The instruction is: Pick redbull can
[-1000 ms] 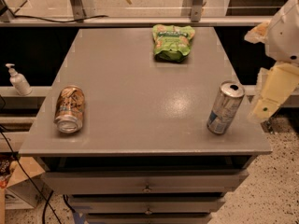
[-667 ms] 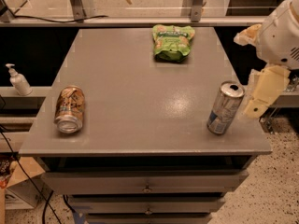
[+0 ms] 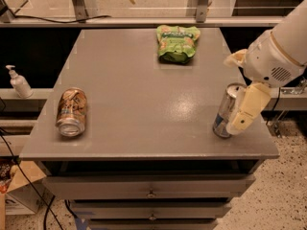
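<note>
The redbull can [image 3: 223,113], slim and silver with blue near its base, stands upright near the table's right front corner. My gripper [image 3: 233,94] hangs from the white arm [image 3: 280,47] coming in from the right, and it is open. Its near beige finger [image 3: 248,108] lies along the can's right side and overlaps it. Its other fingertip [image 3: 234,58] is above and behind the can. I cannot tell whether either finger touches the can.
A tan-and-orange can [image 3: 72,111] lies on its side near the left front edge of the grey table [image 3: 144,104]. A green snack bag [image 3: 178,42] lies at the back. A soap dispenser [image 3: 19,82] stands on a ledge to the left. Drawers are below.
The arm has moved left and down toward the redbull can, and the near finger now overlaps the can's right side. The can has not moved.
</note>
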### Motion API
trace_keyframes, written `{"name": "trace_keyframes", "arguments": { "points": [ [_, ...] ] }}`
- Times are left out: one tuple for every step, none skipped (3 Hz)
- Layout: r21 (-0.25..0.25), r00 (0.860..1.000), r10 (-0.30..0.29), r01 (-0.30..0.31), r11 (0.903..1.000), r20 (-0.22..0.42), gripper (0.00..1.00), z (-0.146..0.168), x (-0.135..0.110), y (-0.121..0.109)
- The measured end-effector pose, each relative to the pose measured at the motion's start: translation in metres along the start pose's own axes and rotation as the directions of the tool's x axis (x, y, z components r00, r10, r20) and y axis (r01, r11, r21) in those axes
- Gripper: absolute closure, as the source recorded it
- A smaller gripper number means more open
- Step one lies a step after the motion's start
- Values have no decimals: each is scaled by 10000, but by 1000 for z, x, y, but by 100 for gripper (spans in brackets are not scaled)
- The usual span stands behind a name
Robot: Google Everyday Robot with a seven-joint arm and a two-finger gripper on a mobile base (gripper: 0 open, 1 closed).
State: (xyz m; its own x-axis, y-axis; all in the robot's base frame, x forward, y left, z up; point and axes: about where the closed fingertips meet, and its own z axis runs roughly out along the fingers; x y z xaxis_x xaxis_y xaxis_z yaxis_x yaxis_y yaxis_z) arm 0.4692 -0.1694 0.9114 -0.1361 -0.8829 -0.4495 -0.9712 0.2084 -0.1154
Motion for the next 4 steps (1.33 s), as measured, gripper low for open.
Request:
{"name": "trace_keyframes", "arguments": {
  "points": [
    [-78, 9988, 492, -492, 9988, -53, 0, 10, 14, -5],
    [128, 9976, 689, -687, 9976, -90, 18, 9, 16, -4],
    [332, 9984, 549, -546, 9980, -91, 42, 1, 7, -5],
    [451, 9996, 267, -266, 9986, -28, 65, -6, -4, -7]
  ]
}}
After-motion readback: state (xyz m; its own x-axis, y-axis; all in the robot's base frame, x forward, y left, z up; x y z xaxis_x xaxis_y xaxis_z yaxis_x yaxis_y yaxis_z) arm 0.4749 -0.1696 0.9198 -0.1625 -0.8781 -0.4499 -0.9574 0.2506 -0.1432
